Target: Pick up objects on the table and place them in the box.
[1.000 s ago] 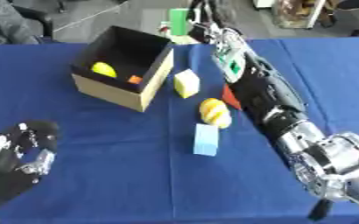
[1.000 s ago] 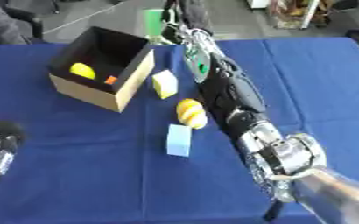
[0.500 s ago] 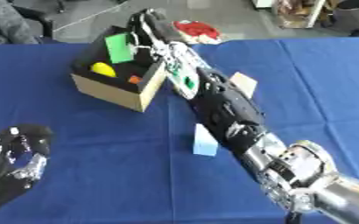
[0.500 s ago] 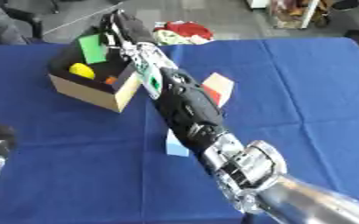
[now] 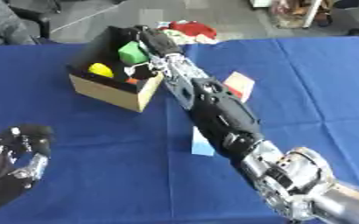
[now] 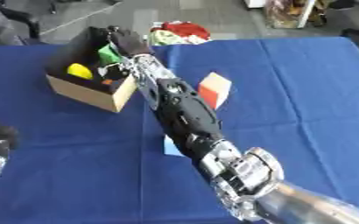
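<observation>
Right hand [image 5: 156, 41] grasps a green block [image 5: 132, 53] over the box [image 5: 106, 89], which already holds a yellow piece [image 5: 100, 69]; a light-blue block [image 5: 201, 144] and red-white block [image 6: 213, 89] remain

— Where are you looking from?
— From the head, both eyes side by side, angled down at the blue tabletop [image 5: 75, 144], facing its far edge.
— How near?
— Near: your right arm [image 5: 213, 109] stretches out from under the camera toward the box [image 5: 110, 89].
— What do both eyes share?
— Almost everything; the box sits further left in the right eye view.
</observation>
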`<state>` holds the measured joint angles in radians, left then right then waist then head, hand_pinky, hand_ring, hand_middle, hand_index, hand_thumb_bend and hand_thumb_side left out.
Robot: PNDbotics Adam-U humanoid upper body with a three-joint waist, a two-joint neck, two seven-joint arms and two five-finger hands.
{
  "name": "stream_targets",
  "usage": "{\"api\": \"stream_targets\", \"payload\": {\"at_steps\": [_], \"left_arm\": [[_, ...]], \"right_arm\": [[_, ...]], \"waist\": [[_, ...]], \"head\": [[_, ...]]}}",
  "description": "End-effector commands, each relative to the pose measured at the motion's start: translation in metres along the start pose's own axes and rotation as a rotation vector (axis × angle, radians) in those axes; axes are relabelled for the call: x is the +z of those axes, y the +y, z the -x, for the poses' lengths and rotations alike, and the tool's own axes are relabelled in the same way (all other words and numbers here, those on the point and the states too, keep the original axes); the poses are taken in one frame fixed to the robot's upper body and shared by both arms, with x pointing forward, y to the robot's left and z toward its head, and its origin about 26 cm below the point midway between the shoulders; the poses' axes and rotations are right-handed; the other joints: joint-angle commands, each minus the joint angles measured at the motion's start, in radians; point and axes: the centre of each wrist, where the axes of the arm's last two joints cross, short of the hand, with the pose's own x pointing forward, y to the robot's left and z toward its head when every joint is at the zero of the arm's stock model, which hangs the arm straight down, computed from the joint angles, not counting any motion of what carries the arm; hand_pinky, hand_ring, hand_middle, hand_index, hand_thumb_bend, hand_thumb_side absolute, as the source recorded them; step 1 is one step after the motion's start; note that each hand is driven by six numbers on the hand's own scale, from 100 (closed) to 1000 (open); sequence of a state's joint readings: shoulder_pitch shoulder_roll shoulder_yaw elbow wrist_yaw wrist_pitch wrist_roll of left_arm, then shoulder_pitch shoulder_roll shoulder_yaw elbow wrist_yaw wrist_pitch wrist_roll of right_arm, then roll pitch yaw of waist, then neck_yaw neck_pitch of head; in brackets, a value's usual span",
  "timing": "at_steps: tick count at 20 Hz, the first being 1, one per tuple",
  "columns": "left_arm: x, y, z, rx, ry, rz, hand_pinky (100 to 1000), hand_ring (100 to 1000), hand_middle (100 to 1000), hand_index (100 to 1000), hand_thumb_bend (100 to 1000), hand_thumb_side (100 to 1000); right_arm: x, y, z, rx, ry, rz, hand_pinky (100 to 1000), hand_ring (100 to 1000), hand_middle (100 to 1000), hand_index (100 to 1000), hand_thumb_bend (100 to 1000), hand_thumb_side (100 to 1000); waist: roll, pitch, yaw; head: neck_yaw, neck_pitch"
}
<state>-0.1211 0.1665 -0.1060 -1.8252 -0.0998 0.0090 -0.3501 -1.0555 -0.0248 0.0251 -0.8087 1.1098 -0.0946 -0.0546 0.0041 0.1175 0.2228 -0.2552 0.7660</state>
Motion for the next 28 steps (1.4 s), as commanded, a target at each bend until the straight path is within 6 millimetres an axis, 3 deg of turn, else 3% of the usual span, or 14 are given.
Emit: {"api": "stream_targets", "payload": {"at_steps": [1, 6, 9, 14, 19, 28], "left_arm": [[0.001, 0.005, -0.005, -0.018, -0.013, -0.018, 736, 681, 653, 725, 106, 260], [0.005, 0.009, -0.003, -0.030, 0.003, -0.033, 737, 681, 653, 725, 104, 263], [0.006, 0.009, -0.002, -0.035, 0.008, -0.037, 737, 681, 655, 725, 106, 269], [0.006, 0.010, -0.002, -0.041, 0.009, -0.041, 737, 680, 657, 726, 104, 266], [0.005, 0.009, -0.002, -0.037, 0.005, -0.038, 737, 679, 658, 726, 104, 267], [0.004, 0.008, -0.002, -0.028, 0.000, -0.035, 737, 677, 658, 727, 102, 266]], "right_arm": [[-0.006, -0.052, 0.012, -0.012, -0.049, 0.081, 862, 718, 740, 894, 323, 230], [0.013, -0.099, 0.049, 0.017, -0.111, -0.028, 882, 759, 782, 922, 316, 179], [0.026, -0.103, 0.072, 0.043, -0.094, -0.126, 895, 785, 803, 925, 315, 138], [0.038, -0.082, 0.095, 0.098, -0.061, -0.379, 927, 851, 854, 934, 338, 117], [0.040, -0.049, 0.099, 0.143, -0.039, -0.614, 942, 886, 882, 940, 384, 137], [0.038, -0.006, 0.088, 0.168, 0.009, -0.663, 941, 886, 879, 936, 393, 140]], "waist": [[-0.008, -0.011, -0.007], [-0.019, -0.019, -0.036], [-0.022, -0.023, -0.054], [-0.016, -0.022, -0.061], [-0.008, -0.022, -0.057], [0.004, -0.022, -0.047]], "head": [[0.009, 0.003], [0.032, 0.004], [0.048, 0.004], [0.054, 0.004], [0.051, 0.004], [0.042, 0.004]]}}
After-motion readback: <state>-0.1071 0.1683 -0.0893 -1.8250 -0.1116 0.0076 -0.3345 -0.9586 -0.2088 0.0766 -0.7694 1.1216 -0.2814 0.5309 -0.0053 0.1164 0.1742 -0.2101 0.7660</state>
